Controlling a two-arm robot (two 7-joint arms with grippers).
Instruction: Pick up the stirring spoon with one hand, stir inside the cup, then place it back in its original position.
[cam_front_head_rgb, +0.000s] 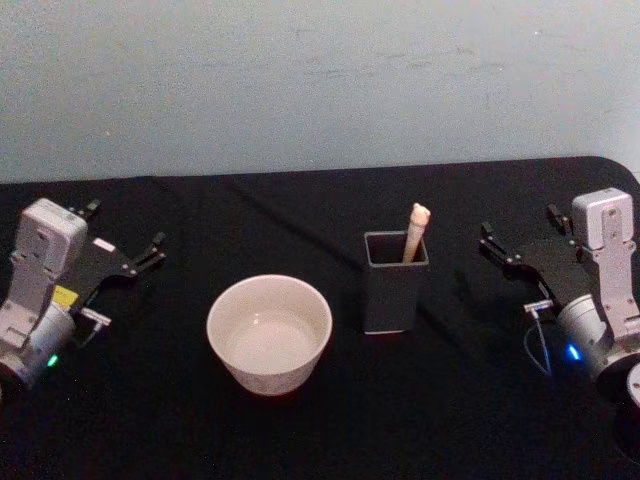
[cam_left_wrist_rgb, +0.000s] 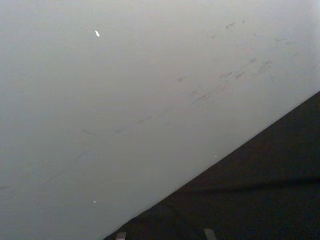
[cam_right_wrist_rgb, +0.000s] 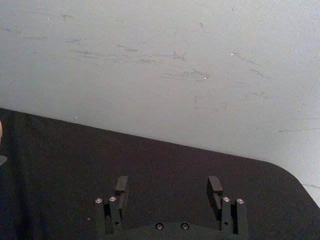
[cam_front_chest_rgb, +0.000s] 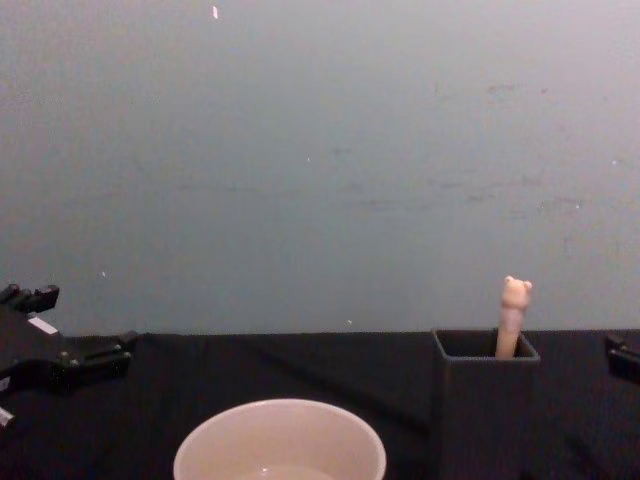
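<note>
Surface: black cloth-covered table (cam_front_head_rgb: 300, 420), pale wall behind.
Spoon: thin beige bear-topped stirring spoon (cam_front_head_rgb: 415, 232) stood in dark grey square holder (cam_front_head_rgb: 393, 290), untouched.
Cup: wide cream-white round cup (cam_front_head_rgb: 269, 334), left of holder.
Grippers: left gripper (cam_front_head_rgb: 150, 250) and right gripper (cam_right_wrist_rgb: 169, 187) parked apart, jaws released, empty.
Progress: you had everything left to do.

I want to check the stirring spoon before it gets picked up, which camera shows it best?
The chest view: the stirring spoon shows side-on, its bear-head top standing above the dark holder box. The head view shows the spoon leaning inside the box from above. Its lower end is hidden in both.
</note>
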